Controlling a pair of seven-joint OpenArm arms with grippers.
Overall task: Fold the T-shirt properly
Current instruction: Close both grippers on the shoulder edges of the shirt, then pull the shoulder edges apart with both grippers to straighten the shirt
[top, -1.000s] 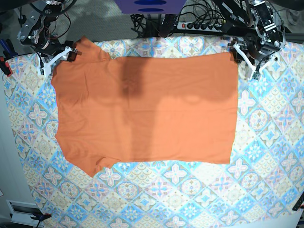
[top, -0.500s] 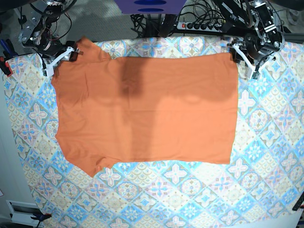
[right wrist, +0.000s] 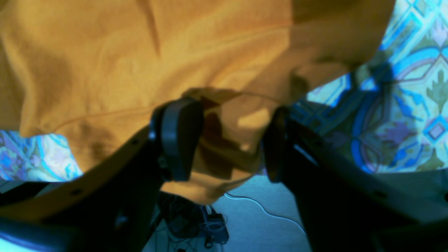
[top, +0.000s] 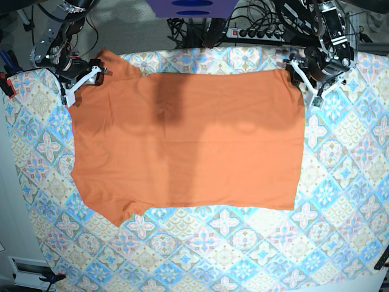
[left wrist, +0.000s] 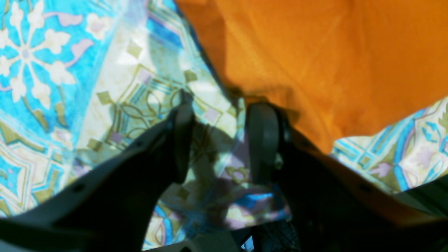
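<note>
- Patterned cloth [top: 340, 201] covers the table; T-shirt [top: 188, 140] lies flat on it
- Left gripper [left wrist: 218, 140] open, beside a hem corner
- Right gripper [right wrist: 231, 140] open, straddling the sleeve edge

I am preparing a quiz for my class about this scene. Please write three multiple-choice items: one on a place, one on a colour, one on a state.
1. The T-shirt lies on: A the patterned cloth; B the floor; C a chair.
2. Its colour: A green; B orange; C white.
3. It is: A rolled up; B folded in half; C spread flat.
Key: 1 A, the cloth shows all around it; 2 B, orange in every view; 3 C, both sleeves lie open.
</note>
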